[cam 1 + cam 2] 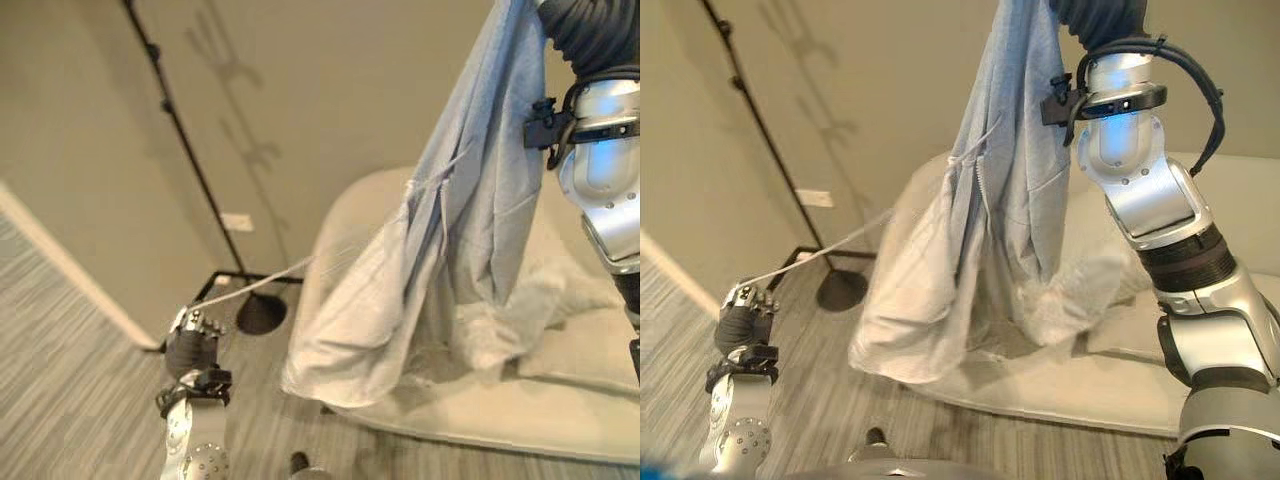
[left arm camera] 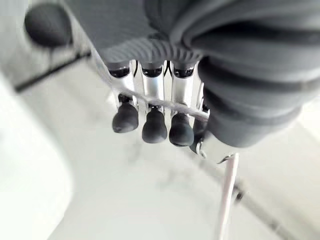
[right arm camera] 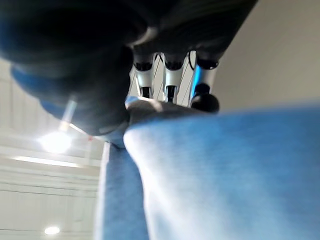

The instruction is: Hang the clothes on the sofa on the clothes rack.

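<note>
A light blue-grey hooded garment (image 1: 470, 200) hangs from high up, its lower folds resting on the cream sofa (image 1: 560, 410). My right hand (image 3: 170, 82) is raised above it, fingers curled into the blue cloth (image 3: 225, 175). Its dark wrist cover (image 1: 1095, 20) shows at the top of the eye views. My left hand (image 1: 192, 345) is low at the left, over the floor, with fingers (image 2: 152, 125) curled on a thin white cord (image 1: 255, 285). The cord runs from that hand to the garment. The black clothes rack (image 1: 190, 150) slants up along the wall, its round base (image 1: 260, 315) near my left hand.
A beige wall stands behind the rack, with a white outlet (image 1: 237, 222) and a pale baseboard (image 1: 70, 270). Grey striped carpet (image 1: 70, 400) covers the floor at the left. A cushion (image 1: 590, 350) lies on the sofa's right part.
</note>
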